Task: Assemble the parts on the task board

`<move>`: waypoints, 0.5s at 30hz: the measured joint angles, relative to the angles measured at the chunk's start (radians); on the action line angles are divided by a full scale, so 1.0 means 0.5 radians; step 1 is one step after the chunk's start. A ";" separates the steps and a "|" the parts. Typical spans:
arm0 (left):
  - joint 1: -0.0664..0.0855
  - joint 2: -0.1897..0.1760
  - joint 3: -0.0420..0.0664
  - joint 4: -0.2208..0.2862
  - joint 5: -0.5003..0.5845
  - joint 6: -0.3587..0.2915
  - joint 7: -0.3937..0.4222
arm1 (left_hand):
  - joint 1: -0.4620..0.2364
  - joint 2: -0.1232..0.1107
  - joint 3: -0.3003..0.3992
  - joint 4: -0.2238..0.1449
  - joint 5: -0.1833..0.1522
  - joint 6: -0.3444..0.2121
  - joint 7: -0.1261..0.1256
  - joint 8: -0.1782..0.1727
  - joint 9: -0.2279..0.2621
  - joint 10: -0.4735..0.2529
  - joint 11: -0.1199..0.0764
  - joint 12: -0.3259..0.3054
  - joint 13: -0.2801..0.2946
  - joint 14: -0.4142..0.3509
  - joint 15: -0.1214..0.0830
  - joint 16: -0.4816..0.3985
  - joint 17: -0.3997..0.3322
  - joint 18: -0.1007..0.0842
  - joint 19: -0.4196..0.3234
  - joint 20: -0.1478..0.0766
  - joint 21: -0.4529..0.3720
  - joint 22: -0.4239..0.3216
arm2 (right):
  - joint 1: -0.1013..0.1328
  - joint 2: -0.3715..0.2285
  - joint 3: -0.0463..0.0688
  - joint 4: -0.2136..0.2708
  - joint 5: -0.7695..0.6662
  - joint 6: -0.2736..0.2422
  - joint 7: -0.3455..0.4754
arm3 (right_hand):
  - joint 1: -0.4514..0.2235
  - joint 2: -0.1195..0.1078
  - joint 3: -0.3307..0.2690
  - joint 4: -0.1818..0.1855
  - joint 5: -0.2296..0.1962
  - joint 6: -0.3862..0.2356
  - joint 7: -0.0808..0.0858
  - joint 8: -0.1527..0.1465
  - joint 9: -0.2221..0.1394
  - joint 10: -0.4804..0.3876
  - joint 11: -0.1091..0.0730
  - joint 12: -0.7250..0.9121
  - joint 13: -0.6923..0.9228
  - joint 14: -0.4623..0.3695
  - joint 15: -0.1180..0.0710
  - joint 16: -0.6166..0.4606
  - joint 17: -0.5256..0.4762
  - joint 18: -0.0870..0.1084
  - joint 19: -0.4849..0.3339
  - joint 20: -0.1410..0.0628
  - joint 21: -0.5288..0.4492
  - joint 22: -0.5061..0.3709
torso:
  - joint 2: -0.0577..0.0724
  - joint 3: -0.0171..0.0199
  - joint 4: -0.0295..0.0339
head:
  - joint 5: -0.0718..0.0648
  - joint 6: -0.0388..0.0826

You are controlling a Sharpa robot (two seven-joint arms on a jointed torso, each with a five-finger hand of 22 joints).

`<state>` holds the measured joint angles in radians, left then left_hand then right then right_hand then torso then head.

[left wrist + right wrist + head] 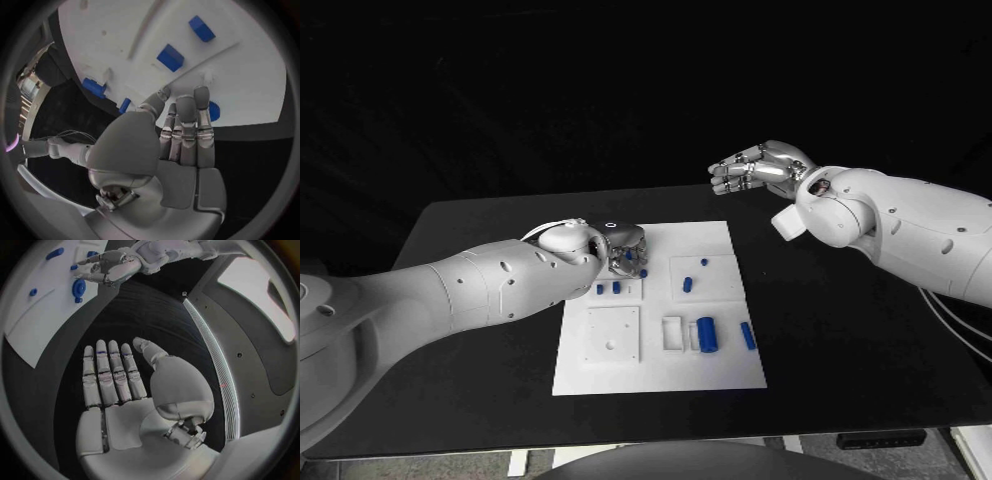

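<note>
Hovering over the far left corner of the white rectangular task board (661, 375), the silver left hand (620, 250) is seen with fingers curled, holding nothing. Small blue parts (707, 333) lie nearby; a low sweep could scatter them. The silver right hand (759, 170) hangs empty, fingers extended, above the black counter (848, 340).

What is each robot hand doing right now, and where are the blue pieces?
Left hand: over the far left corner of the white board, fingers curled, holding nothing.
Right hand: raised beyond the table's far edge, away from the board, empty.
Big blue cylinder: lying on the board, near a white block.
Small blue pieces: lying on the board beside the left hand, untouched.
</note>
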<state>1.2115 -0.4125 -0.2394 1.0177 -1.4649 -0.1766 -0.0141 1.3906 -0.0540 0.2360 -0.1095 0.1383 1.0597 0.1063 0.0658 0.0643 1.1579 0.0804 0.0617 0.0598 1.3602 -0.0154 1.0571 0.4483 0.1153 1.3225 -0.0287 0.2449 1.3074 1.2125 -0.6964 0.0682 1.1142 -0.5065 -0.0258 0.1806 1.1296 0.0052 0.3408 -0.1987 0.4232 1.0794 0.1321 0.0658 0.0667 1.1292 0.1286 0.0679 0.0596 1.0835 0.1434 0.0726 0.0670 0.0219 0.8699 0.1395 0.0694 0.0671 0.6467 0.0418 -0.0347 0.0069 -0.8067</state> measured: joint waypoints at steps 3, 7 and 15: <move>-0.003 0.002 0.000 -0.008 0.000 -0.001 0.002 | -0.008 0.008 0.017 0.002 0.000 0.029 0.002 0.000 0.000 0.018 -0.004 0.000 0.000 0.000 0.000 0.000 0.000 0.000 0.000 0.000 0.000 0.000 | 0.000 0.000 0.000 0.000 0.000 0.000 0.000 | 0.000 0.000 0.000 0.000 0.000 0.000 0.000 0.000 0.000 0.000 0.000 0.000 0.000 0.000 0.000 0.000 0.000 0.000 0.000 0.000 0.000 0.000 | 0.000 -0.0002 -0.002 | 0.000 -0.004; -0.008 0.003 0.000 -0.017 0.002 -0.001 0.004 | -0.008 0.008 0.025 0.010 0.000 0.042 0.009 0.000 0.000 0.021 -0.008 0.000 0.000 0.014 -0.001 0.000 0.000 0.000 0.000 0.000 0.000 0.000 | 0.000 0.000 0.000 0.001 0.000 0.000 0.000 | 0.000 0.000 0.000 0.000 0.000 0.000 0.000 0.000 0.000 0.000 0.000 0.000 0.000 0.000 0.000 0.000 0.000 0.000 0.000 0.000 0.000 0.000 | -0.001 0.0000 -0.002 | -0.002 -0.006; -0.017 0.003 0.001 -0.018 0.016 0.001 0.011 | -0.033 0.001 0.024 0.039 0.000 0.041 0.008 0.000 0.000 0.046 -0.012 0.000 0.000 0.031 -0.005 0.000 0.000 -0.002 0.007 -0.007 0.000 0.001 | 0.000 0.003 0.000 0.000 0.001 0.001 0.000 | 0.000 0.000 0.000 0.000 0.000 0.000 0.000 0.000 0.000 0.000 0.000 0.000 0.000 0.001 -0.001 0.000 0.000 0.000 0.000 0.000 0.000 0.000 | -0.001 0.0002 -0.001 | -0.005 -0.012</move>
<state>1.2028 -0.4110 -0.2391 1.0089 -1.4567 -0.1763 -0.0085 1.3742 -0.0536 0.2478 -0.0898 0.1384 1.0803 0.1103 0.0658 0.0644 1.1812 0.0746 0.0617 0.0599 1.3757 -0.0178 1.0571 0.4481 0.1141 1.3261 -0.0323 0.2449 1.3081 1.2124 -0.6949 0.0684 1.1140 -0.5062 -0.0254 0.1804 1.1296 0.0052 0.3408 -0.1987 0.4231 1.0794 0.1321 0.0658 0.0667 1.1292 0.1286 0.0679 0.0596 1.0842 0.1427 0.0726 0.0672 0.0219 0.8700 0.1395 0.0694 0.0671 0.6462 0.0419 -0.0354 0.0042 -0.8126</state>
